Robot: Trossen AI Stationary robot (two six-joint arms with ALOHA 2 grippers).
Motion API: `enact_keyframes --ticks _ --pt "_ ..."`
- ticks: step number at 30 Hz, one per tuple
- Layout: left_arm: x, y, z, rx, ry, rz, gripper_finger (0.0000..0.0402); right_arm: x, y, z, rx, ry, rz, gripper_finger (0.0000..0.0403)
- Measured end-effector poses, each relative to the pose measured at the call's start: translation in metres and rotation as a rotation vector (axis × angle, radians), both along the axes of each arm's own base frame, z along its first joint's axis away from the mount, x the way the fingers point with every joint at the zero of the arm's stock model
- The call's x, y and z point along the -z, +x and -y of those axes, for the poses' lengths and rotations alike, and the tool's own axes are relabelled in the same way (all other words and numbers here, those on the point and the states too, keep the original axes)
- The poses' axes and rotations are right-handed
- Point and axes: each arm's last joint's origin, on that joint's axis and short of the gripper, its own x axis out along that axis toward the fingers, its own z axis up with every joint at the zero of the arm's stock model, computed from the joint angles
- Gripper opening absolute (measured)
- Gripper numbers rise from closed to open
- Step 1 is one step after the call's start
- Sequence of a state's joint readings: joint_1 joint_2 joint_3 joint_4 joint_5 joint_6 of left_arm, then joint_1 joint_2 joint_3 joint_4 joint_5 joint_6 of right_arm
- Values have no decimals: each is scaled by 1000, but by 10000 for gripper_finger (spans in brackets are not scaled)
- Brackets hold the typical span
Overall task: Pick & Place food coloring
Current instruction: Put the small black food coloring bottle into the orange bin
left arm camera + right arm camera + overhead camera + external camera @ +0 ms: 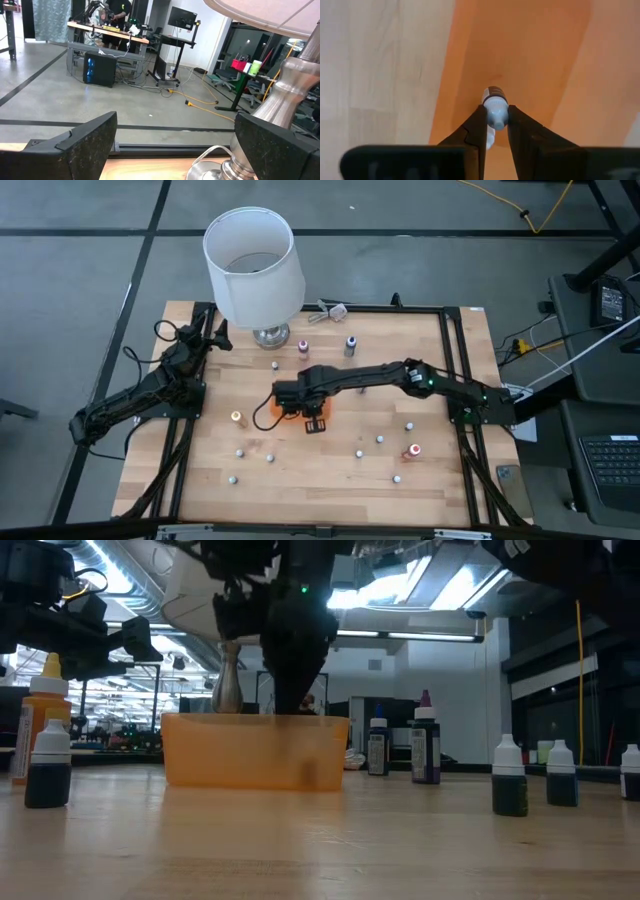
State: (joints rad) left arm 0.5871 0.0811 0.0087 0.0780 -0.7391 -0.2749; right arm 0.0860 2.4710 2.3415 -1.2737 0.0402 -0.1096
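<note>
Placement phase, viewed from above and at counter level. The right claw (pixel 288 406) hangs over the orange tray (pixel 200 755) near the middle of the counter (pixel 330 475), its fingers (pixel 475 127) pinched tight on a small food coloring bottle (pixel 495 107) with a whitish cap and a dark body, held just above the tray floor. The bottle is not yet released. As far as the wrist view shows, another white-capped bottle lies on the tray floor beneath the claw; whether other bottles already lie elsewhere in the tray cannot be told, since the arm hides most of it from above. The task appears to be at an early stage: many bottles remain scattered on the counter, among them an orange one (pixel 237 418), a red one (pixel 413 450), two darker ones (pixel 351 343) near the lamp (pixel 253 265), and several pale-capped ones toward the front edge. The left claw (pixel 212 330) waits spread wide at the far left corner beside the lamp base, holding nothing.
</note>
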Motion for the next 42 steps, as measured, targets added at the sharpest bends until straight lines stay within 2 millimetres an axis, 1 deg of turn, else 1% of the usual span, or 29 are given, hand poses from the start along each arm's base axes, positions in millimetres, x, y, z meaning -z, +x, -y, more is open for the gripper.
enact_keyframes --ticks 5,10,21,25,35,42 --pt "0 0 0 0 0 0 391 13 2 0 -2 -3 -33 66" --pt "0 0 0 0 0 0 391 22 2 0 -3 -6 -61 69" --pt "0 0 0 0 0 0 391 23 -2 2 5 -9 -104 67" --pt "0 0 0 0 0 0 391 26 -2 2 5 -12 -104 74" --pt "0 0 0 0 0 0 391 26 0 4 9 -22 -85 78" --pt "0 0 0 0 0 0 391 27 0 6 15 -26 -90 104"
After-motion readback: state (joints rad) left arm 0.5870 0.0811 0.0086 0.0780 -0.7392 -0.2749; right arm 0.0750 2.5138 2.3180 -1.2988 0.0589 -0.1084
